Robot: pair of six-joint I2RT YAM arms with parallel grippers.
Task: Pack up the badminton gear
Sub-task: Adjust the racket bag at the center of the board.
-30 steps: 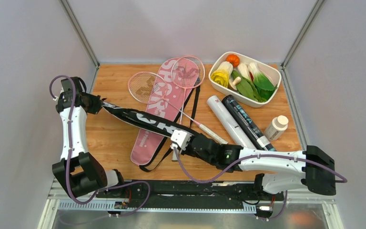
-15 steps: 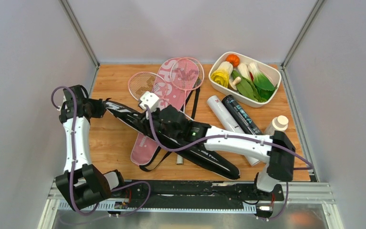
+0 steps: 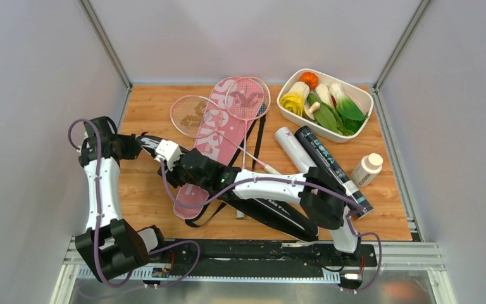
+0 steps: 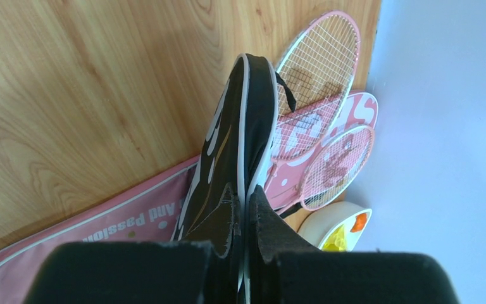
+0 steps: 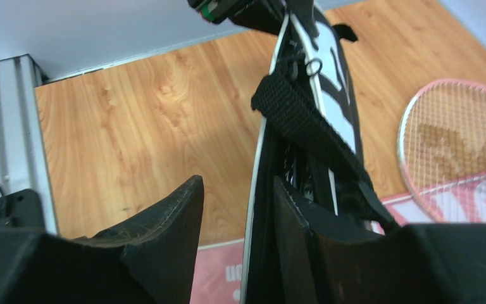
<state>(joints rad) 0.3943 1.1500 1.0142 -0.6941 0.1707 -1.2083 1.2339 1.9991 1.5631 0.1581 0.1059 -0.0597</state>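
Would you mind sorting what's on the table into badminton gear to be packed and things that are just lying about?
For the job:
- black racket cover, pinched by the left gripper
- pink racket cover
- two pink rackets
- white tube
- black tube

Lying about:
- white bowl of toy vegetables
- small white bottle

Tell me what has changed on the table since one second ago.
The right gripper slid up along the black cover, from its lower end by the racket handles to the upper end near the left gripper, and its jaws opened. It does not hold the cover now. The left gripper stays shut on the cover's end. The pink cover, rackets, tubes, bowl and bottle did not move.
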